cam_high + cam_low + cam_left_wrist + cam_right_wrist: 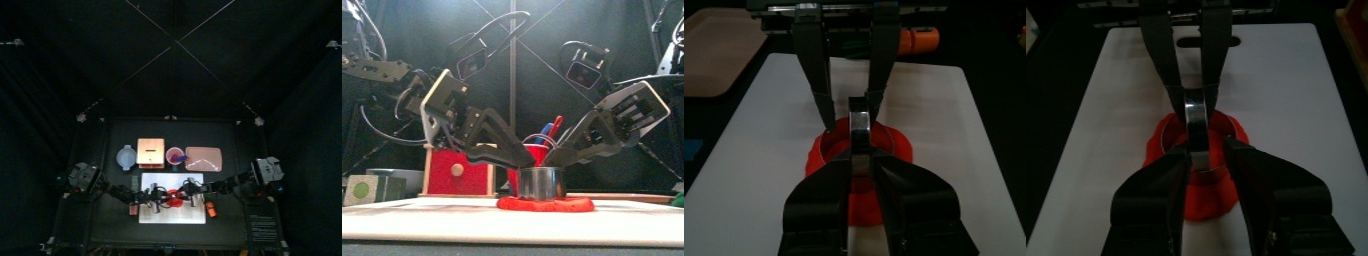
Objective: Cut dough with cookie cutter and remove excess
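The flat red dough [543, 204] lies on the white mat [422, 218], and a round metal cookie cutter [543, 183] stands upright on it. My left gripper [527, 160] slants down from the left to the cutter's top rim. My right gripper [559, 158] meets it from the right. In the left wrist view the left gripper [859, 150] has its jaws closing in on the cutter's shiny handle, with dough [822, 160] spread beneath. The right gripper [1193, 140] clasps the same handle over the dough [1160, 150]. From above, both grippers crowd over the dough [174, 200].
A small orange thing [211, 210] lies just right of the mat. Behind the mat stand a pale dish [126, 155], an orange-brown box [151, 152], a red cup [175, 155] and a brown board [203, 158]. A red block [456, 172] stands at back left.
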